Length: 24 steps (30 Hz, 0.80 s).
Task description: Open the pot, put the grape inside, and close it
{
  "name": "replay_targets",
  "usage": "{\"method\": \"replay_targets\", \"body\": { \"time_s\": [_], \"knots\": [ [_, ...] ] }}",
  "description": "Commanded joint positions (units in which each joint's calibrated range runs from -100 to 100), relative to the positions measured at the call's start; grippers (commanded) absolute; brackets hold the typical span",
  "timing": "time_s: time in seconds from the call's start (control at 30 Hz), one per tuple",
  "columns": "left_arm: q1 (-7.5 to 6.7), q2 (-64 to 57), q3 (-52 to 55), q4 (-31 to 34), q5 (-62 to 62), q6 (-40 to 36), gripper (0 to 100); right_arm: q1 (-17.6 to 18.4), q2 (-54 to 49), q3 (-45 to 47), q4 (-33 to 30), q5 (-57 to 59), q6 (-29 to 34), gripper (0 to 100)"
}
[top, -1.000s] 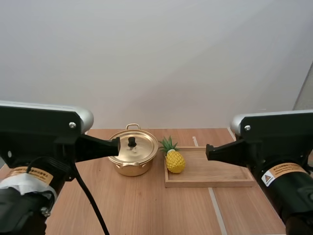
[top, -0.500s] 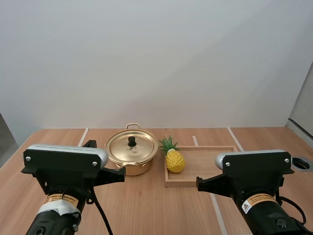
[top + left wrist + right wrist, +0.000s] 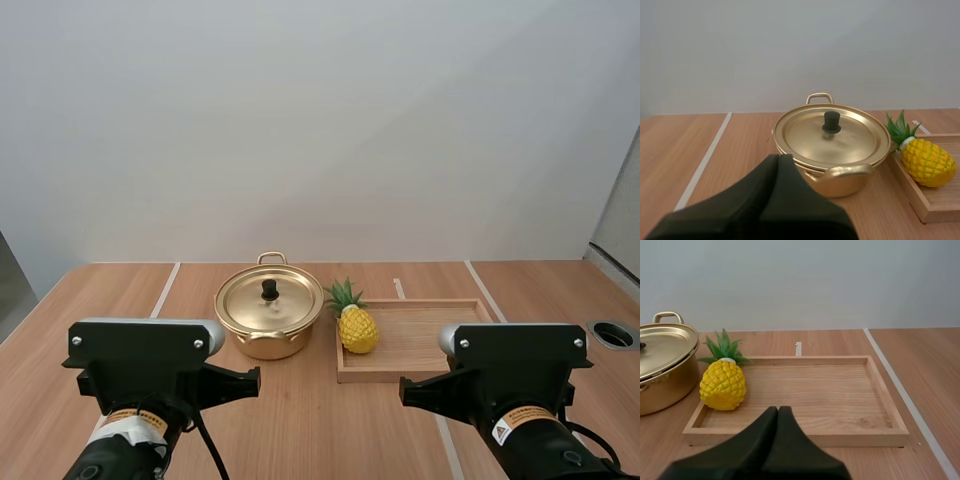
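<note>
My left tool [image 3: 779, 159] is clenched on nothing, facing the pot [image 3: 269, 320]; my right tool [image 3: 778, 411] is likewise clenched, before the wooden tray [image 3: 470, 362]. The lid [image 3: 832, 134] sits on the pot. I see no grape: a pineapple [image 3: 357, 327] lies in the tray's end nearest the pot. This fits either end of the job.

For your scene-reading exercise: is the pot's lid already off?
No, the lid sits on the gold pot, its black knob upright at the centre.
</note>
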Motion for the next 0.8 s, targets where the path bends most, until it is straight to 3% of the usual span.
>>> {"method": "replay_targets", "body": {
  "time_s": [0.0, 0.2, 0.77],
  "knots": [
    [0.38, -0.2, 0.09, -0.3, 0.66, -1.12, 0, -0.18, -0.35, 0.0, 0.01, 0.02, 0.08, 0],
    [1.37, -0.2, 0.09, -0.3, 3.48, -2.1, 0, -0.18, -0.35, 0.0, 0.01, 0.02, 0.08, 0],
    [1.37, -0.2, 0.09, -0.3, 3.13, -2.23, 0, -0.18, -0.35, 0.0, 0.01, -0.14, 0.08, 0]
  ]
}}
